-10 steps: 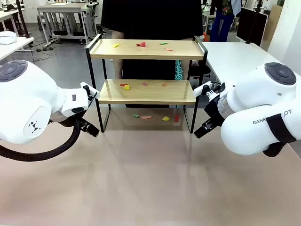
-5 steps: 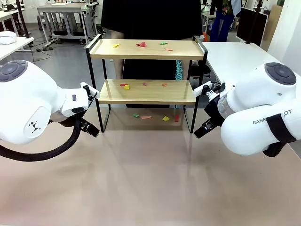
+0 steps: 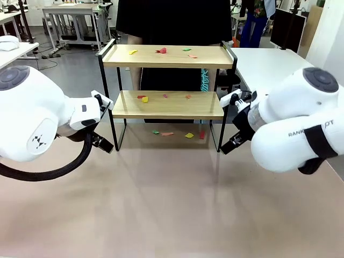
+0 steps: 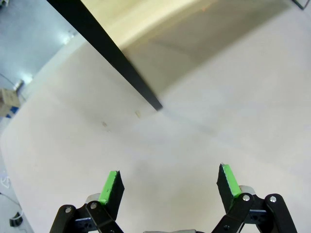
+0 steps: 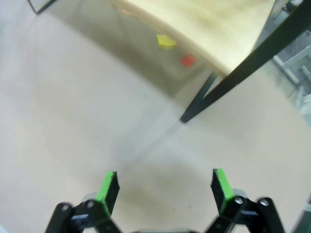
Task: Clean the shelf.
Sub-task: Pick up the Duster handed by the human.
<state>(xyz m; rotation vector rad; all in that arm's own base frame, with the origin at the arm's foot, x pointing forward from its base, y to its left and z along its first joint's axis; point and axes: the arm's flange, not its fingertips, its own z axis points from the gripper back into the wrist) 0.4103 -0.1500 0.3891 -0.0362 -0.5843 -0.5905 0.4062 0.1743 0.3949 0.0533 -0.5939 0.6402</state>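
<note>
Toward the far edge of the worktop (image 3: 161, 209) stands the shelf (image 3: 166, 63), coloured scraps (image 3: 145, 99) on both boards and beneath. Left claw (image 4: 169, 175), left of the shelf, and right claw (image 5: 164, 178), right of it, gape empty.

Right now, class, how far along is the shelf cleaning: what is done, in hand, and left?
Done: nothing visible. Coloured scraps lie on the shelf's top board, more on its lower board, others on the table beneath. In hand: nothing; the left arm and right arm flank the shelf, jaws open and empty. Left: clearing every scrap.
</note>
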